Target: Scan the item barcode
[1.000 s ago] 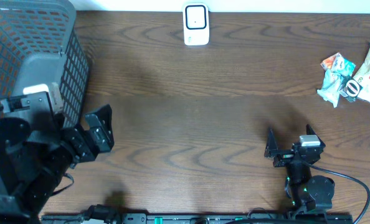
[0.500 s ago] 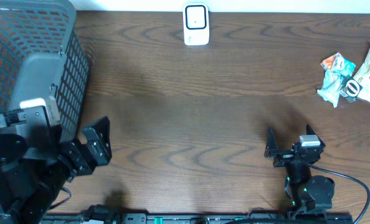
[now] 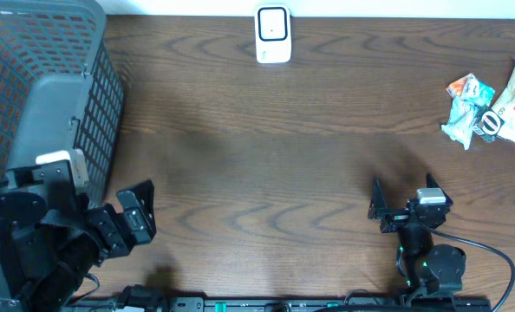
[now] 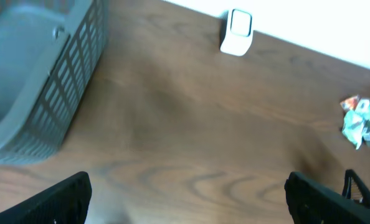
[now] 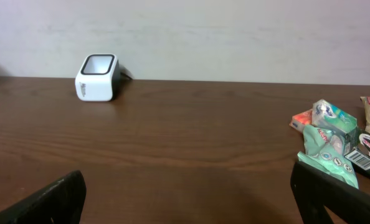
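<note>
Overhead, both hands are spread apart and empty, the left hand [image 3: 134, 212] at eight o'clock, the right hand [image 3: 402, 189] at five, so the right should take one of the snack packets [image 3: 464, 106] at two o'clock, seemingly barcode-up, and face it to the scanner [image 3: 272, 33] at twelve.

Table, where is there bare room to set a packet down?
The wide middle is bare, bordered by the basket on the left, the scanner at the far edge and the packets at far right. Crowded: that packet corner, and the near edge by the left gripper and right gripper.
</note>
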Robot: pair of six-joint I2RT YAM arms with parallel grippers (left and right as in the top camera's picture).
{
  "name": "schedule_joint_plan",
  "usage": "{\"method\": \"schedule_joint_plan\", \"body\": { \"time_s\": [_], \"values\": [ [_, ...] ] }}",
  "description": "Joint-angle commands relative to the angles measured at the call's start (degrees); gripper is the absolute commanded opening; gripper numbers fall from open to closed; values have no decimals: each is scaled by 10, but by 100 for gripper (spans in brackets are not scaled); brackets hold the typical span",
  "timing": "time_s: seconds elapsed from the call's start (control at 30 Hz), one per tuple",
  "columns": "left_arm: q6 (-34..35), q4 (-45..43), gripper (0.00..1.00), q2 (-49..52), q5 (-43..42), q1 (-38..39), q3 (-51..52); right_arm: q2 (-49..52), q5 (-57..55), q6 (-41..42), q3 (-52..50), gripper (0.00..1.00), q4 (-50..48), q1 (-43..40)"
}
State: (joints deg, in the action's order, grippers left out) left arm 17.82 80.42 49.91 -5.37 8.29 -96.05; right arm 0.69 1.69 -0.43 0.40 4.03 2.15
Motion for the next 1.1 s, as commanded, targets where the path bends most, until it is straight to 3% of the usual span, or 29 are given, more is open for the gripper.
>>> {"method": "schedule_joint_plan", "body": {
  "time_s": [0.0,0.53,0.73,1.07],
  "values": [
    [0,-43,98,-22,7,-2,38,-4,2,8,0,99,3,-2],
    [-23,-367,97,-220,7,-2,363,-4,2,8,0,99,3,-2],
    [-23,-367,98,-303,7,-2,419,-4,2,8,0,99,3,-2],
    [-24,-358,98,-323,36,-3,449,-4,2,8,0,99,3,-2]
  ]
}}
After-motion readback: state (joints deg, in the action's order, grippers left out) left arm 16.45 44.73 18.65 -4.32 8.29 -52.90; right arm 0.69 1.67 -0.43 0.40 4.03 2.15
